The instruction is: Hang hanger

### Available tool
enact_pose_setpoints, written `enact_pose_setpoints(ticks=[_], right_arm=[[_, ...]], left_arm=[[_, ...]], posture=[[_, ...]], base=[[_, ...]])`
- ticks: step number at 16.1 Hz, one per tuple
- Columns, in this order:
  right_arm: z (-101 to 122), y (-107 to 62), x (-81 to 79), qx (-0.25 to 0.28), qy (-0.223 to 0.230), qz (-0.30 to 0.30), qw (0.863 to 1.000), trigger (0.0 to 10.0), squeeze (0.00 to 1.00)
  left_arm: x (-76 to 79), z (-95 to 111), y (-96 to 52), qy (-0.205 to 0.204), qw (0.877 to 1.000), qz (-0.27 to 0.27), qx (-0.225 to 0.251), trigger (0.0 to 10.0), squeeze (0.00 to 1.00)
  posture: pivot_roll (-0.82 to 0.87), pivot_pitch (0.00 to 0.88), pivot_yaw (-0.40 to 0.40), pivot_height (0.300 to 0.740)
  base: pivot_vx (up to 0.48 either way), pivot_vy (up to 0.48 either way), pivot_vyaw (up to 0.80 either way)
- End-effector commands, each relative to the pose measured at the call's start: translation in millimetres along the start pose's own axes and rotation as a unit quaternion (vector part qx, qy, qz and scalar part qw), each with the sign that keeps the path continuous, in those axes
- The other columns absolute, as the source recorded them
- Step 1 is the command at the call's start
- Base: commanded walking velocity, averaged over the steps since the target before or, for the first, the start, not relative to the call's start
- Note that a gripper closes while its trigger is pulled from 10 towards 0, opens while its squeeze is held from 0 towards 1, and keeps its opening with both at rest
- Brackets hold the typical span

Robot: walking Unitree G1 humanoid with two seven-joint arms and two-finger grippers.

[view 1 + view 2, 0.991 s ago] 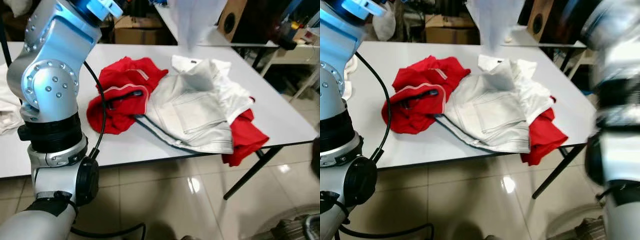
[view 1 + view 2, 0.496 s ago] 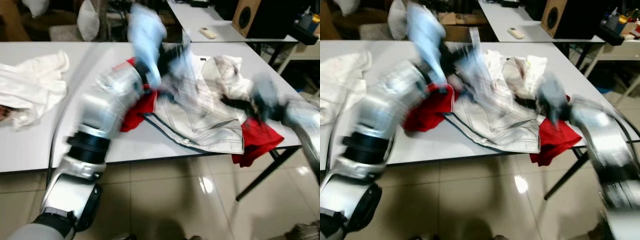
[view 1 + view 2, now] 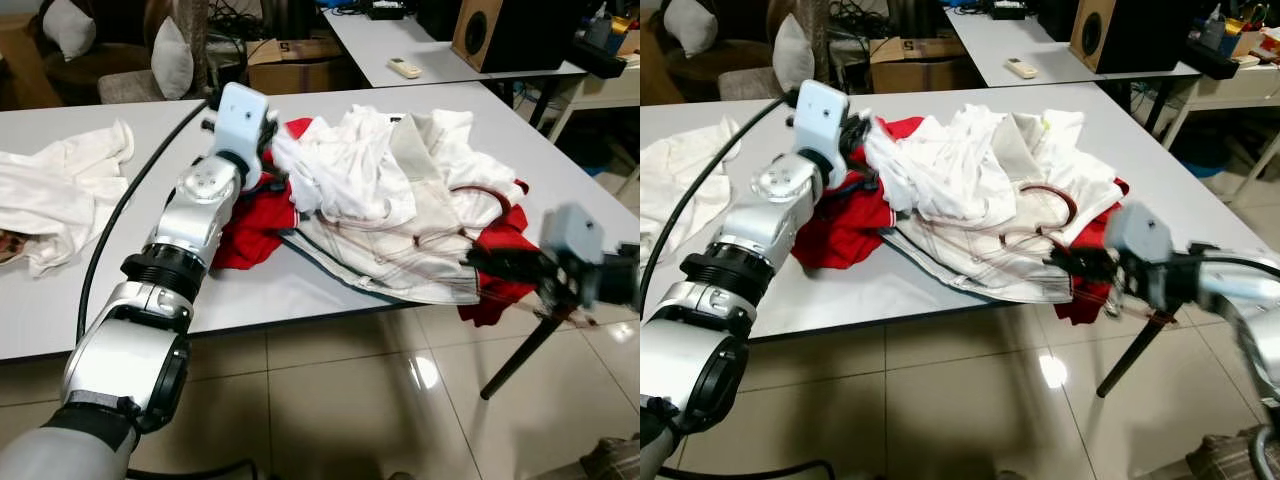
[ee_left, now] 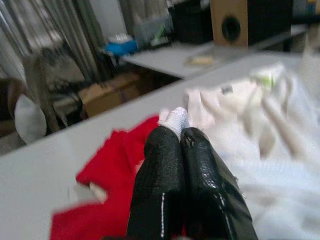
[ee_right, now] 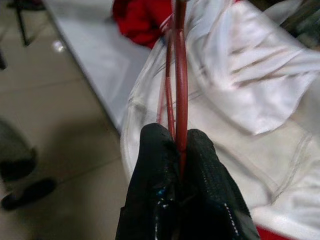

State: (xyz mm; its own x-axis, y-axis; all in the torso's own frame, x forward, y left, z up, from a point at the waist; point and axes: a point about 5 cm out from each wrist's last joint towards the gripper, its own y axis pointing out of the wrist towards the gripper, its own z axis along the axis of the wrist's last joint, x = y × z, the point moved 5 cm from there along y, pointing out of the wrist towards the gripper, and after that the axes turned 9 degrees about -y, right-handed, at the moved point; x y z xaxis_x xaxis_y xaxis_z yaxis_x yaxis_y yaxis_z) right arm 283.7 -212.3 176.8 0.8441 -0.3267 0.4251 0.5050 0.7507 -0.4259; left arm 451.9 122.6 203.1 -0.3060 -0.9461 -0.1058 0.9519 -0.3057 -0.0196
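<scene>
hanger (image 5: 179, 75), a thin dark-red wire one, was seen clamped between the closed fingers of the right gripper (image 5: 180, 150) and running straight out ahead of them over the white clothes (image 3: 400, 200). from the head views its loop (image 3: 1045, 215) was laid on top of the pile, just beyond the right gripper (image 3: 1070, 265), which was held at the near edge of the table (image 3: 300, 290). a white garment (image 3: 930, 175) was bunched beside the left gripper (image 4: 180, 132), whose fingers were pressed together on a small fold of white cloth (image 4: 175, 117); whether that fold belonged to the garment meant for the hanger could not be told. red clothing (image 3: 250, 215) was spread under and behind the left gripper. further white cloth (image 3: 60, 190) was left well apart, beyond the left arm.

the hanger was judged not yet threaded into any garment, and no rail was visible to hang it on. the wire was pinched at a narrow point, so it could twist or slip in the fingers if it were swung. its loop might also snag in the loose folds ahead of the gripper and drag the pile toward the table edge. cloth held by so small a fold could be pulled free when lifted.
</scene>
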Motion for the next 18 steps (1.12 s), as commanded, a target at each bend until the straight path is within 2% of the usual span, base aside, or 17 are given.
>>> enact_pose_setpoints(ticks=[1, 3, 4, 6, 7, 8, 9, 11, 12, 13, 15, 16, 18], right_arm=[[10.5, -8.4, 3.2, 0.0, -0.015, -0.001, 1.0, 10.0, 0.0], [15.3, -23.0, 10.6, -0.018, -0.024, -0.023, 0.999, 10.0, 0.0], [26.5, -36.2, 16.8, -0.006, -0.027, -0.049, 0.998, 10.0, 0.0], [39.7, -47.7, 19.8, 0.029, -0.005, -0.069, 0.997, 10.0, 0.0], [53.4, -60.0, 21.6, 0.075, 0.032, -0.085, 0.993, 10.0, 0.0], [55.9, -64.4, 23.8, 0.084, 0.04, -0.099, 0.991, 10.0, 0.0], [58.3, -69.8, 25.1, 0.1, 0.055, -0.121, 0.986, 10.0, 0.0], [60.0, -67.3, 21.6, 0.144, 0.09, -0.172, 0.97, 10.0, 0.0], [59.5, -65.6, 20.0, 0.149, 0.099, -0.182, 0.967, 10.0, 0.0], [55.8, -57.1, 16.5, 0.147, 0.111, -0.209, 0.96, 10.0, 0.0], [56.0, -50.2, 20.0, 0.153, 0.122, -0.246, 0.949, 10.0, 0.0], [56.2, -48.2, 28.7, 0.159, 0.127, -0.289, 0.936, 10.0, 0.0], [66.6, -36.4, 31.0, 0.192, 0.151, -0.319, 0.916, 10.0, 0.0]], left_arm=[[4.0, -12.1, -0.3, 0.015, 1.0, -0.012, -0.018, 10.0, 0.0], [3.7, -5.5, 0.8, -0.01, 1.0, -0.014, 0.006, 10.0, 0.0], [18.3, -7.7, -1.1, -0.011, 0.997, -0.077, 0.003, 10.0, 0.0], [36.3, -21.9, -7.8, 0.007, 0.988, -0.152, -0.021, 10.0, 0.0], [48.1, -32.6, -17.4, 0.021, 0.976, -0.213, -0.033, 10.0, 0.08], [51.9, -33.6, -23.1, 0.024, 0.971, -0.237, -0.031, 10.0, 0.68], [58.2, -32.8, -35.7, 0.017, 0.958, -0.284, -0.024, 10.0, 1.0], [69.4, -32.2, -79.0, 0.024, 0.928, -0.372, -0.03, 10.0, 1.0], [73.3, -32.3, -91.3, 0.025, 0.917, -0.397, -0.037, 10.0, 1.0], [79.8, -29.9, -121.2, 0.025, 0.891, -0.449, -0.057, 10.0, 1.0], [77.2, -26.5, -140.0, 0.02, 0.882, -0.467, -0.069, 10.0, 1.0], [70.4, -23.4, -147.5, 0.015, 0.884, -0.461, -0.069, 10.0, 1.0], [49.0, -0.6, -138.2, -0.045, 0.927, -0.371, 0.005, 10.0, 1.0]], posture=[[-0.15, 0.0, 0.058, 0.74], [-0.15, 0.0, 0.062, 0.74], [-0.15, 0.0, 0.064, 0.74], [-0.15, 0.0, 0.062, 0.74], [-0.16, 0.0, 0.067, 0.74], [-0.16, 0.0, 0.072, 0.74], [-0.16, 0.0, 0.08, 0.74], [-0.17, 0.0, 0.095, 0.74], [-0.17, 0.0, 0.096, 0.74], [-0.16, 0.0, 0.095, 0.74], [-0.15, 0.0, 0.096, 0.74], [-0.15, 0.0, 0.094, 0.74], [-0.15, 0.0, 0.089, 0.74]], base=[[0.0, 0.0, 0.0], [0.0, 0.0, 0.0], [0.0, 0.0, 0.0], [0.0, 0.0, 0.0], [0.0, 0.0, 0.0], [0.0, 0.0, 0.0], [0.0, 0.0, 0.0], [0.0, 0.0, 0.0], [0.0, 0.0, 0.0], [0.0, 0.0, 0.0], [0.0, 0.0, 0.0], [0.0, 0.0, 0.0], [0.0, 0.0, 0.0]])
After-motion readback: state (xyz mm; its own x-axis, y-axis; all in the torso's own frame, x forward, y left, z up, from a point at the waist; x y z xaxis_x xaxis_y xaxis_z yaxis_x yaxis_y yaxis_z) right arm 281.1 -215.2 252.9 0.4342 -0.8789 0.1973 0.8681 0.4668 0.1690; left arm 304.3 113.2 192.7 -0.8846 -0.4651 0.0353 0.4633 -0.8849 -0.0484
